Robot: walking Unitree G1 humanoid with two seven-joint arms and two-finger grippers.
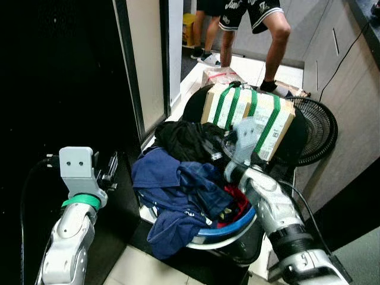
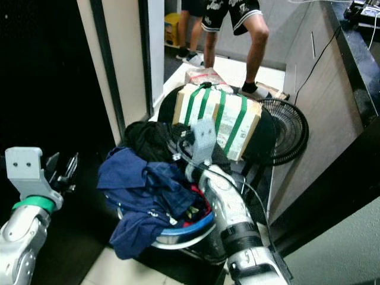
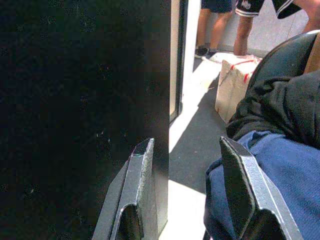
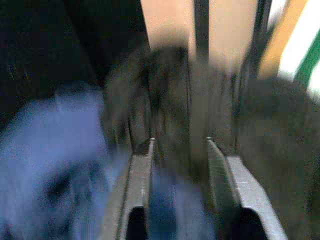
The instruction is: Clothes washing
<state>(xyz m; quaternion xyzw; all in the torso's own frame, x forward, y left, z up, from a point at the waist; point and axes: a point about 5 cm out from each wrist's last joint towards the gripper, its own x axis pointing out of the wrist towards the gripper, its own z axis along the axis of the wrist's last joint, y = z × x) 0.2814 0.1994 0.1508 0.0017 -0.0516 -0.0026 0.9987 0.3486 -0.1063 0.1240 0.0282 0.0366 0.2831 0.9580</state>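
Your laundry basket sits on the floor, heaped with blue clothes and a black garment. Beyond the basket lies a green-strapped box, with a fan beside it. Your right tool is released, fingers apart over the heap. Your left tool is released beside the basket, near the dark doorway. A person stands past the box.

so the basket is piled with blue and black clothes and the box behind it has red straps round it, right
Not quite: the straps on the box are green, not red, as the left eye view shows. The rest holds: the basket is piled with blue clothes and black clothes, and the box sits behind it.
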